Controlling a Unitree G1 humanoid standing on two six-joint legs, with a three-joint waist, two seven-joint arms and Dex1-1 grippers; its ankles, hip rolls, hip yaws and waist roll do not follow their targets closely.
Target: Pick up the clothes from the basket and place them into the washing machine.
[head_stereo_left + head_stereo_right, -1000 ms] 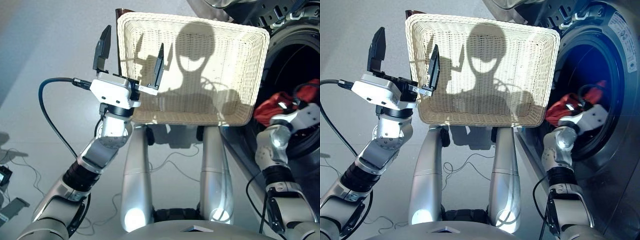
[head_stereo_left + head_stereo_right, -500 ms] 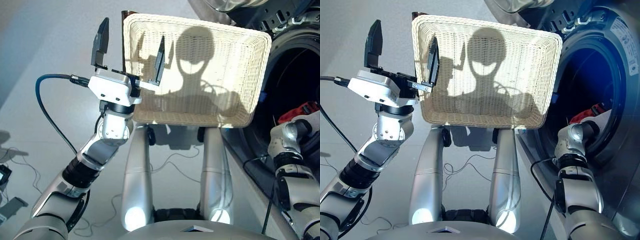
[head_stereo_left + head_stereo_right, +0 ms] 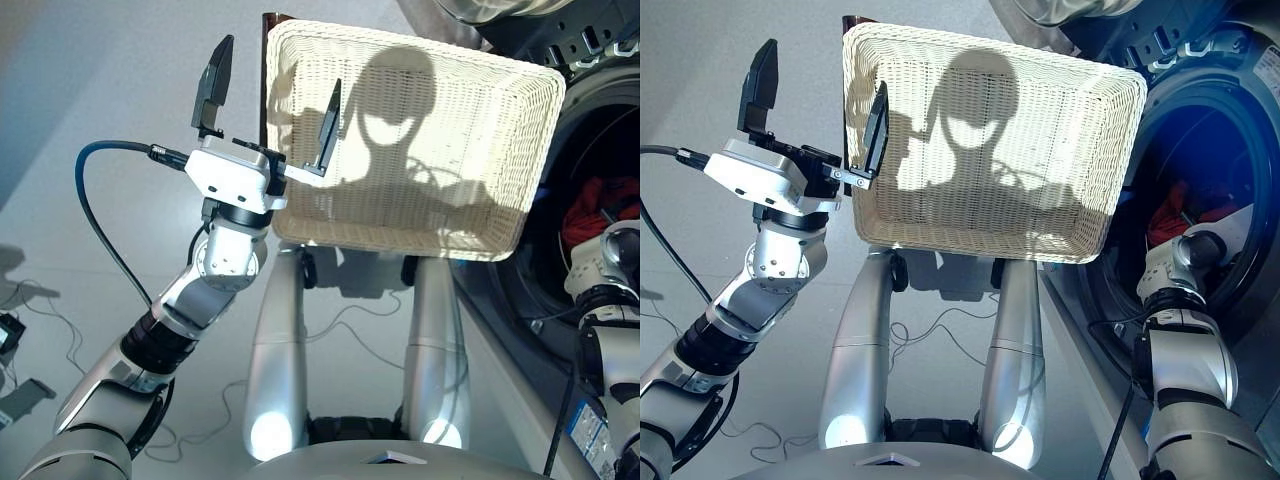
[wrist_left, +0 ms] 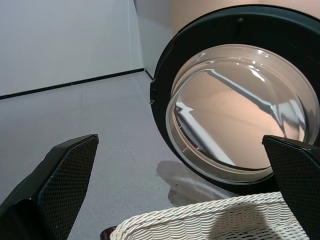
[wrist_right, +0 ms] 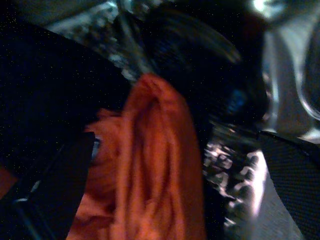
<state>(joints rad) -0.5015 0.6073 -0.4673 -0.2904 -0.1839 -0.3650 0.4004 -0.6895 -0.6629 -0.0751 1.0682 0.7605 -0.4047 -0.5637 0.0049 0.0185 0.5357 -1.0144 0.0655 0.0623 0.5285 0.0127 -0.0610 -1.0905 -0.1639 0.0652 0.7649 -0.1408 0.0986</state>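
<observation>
No legible text in my views, white sticker (image 3: 1270,68) on washing machine (image 3: 1200,120) front, its print unreadable

Head stereo pair looks down, sharing basket (image 3: 400,130); left wrist faces porthole door (image 4: 240,110); right wrist close inside drum.

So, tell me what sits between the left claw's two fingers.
Nothing is held: the left claw is open, and its wrist view shows only the basket rim and the porthole door beyond.
</observation>
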